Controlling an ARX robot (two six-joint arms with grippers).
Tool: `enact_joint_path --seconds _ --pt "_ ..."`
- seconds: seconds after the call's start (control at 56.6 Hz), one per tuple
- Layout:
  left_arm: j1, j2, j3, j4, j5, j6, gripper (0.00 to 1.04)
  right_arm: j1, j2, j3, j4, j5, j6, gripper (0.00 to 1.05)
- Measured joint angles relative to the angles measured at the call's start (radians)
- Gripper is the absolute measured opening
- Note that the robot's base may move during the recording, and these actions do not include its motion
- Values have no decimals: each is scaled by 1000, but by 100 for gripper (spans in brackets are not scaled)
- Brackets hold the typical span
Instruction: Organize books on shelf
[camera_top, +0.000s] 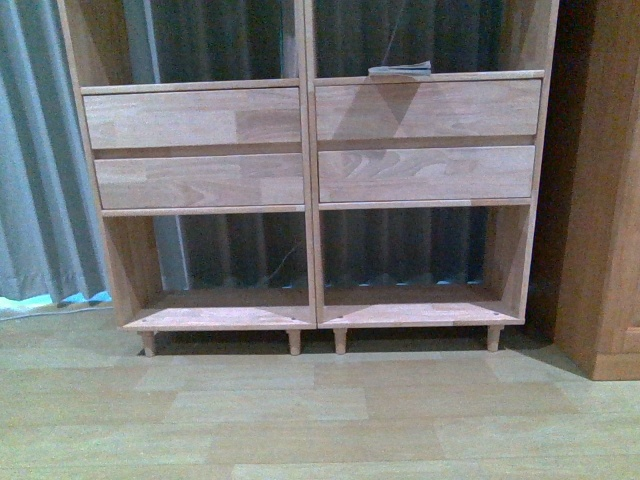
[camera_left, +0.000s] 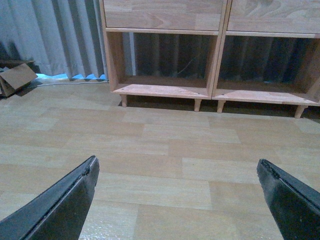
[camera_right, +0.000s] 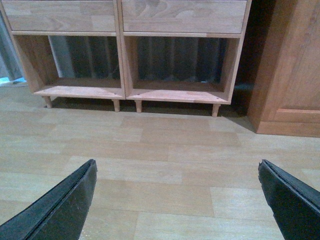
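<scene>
The pale wood shelf (camera_top: 310, 190) stands straight ahead in the front view, two columns wide with four plain drawer fronts and short peg legs. A thin grey book (camera_top: 400, 70) lies flat on the right column's upper board, above the drawers. Neither arm shows in the front view. My left gripper (camera_left: 177, 167) is open over bare floor, well short of the shelf (camera_left: 210, 92). My right gripper (camera_right: 177, 167) is open too, nothing between its fingers, with the shelf (camera_right: 122, 92) some way beyond it.
A darker orange-brown cabinet (camera_top: 605, 190) stands right of the shelf, also seen as the cabinet (camera_right: 290, 70) from the right wrist. Grey curtains (camera_top: 40, 150) hang behind and to the left. A cardboard box (camera_left: 15, 80) lies on the floor by the curtain.
</scene>
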Motion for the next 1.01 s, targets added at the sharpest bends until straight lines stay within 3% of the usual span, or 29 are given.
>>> enact_joint_path --seconds 1.006 --pt "0 0 0 0 0 0 97 0 0 0 0 0 0 98"
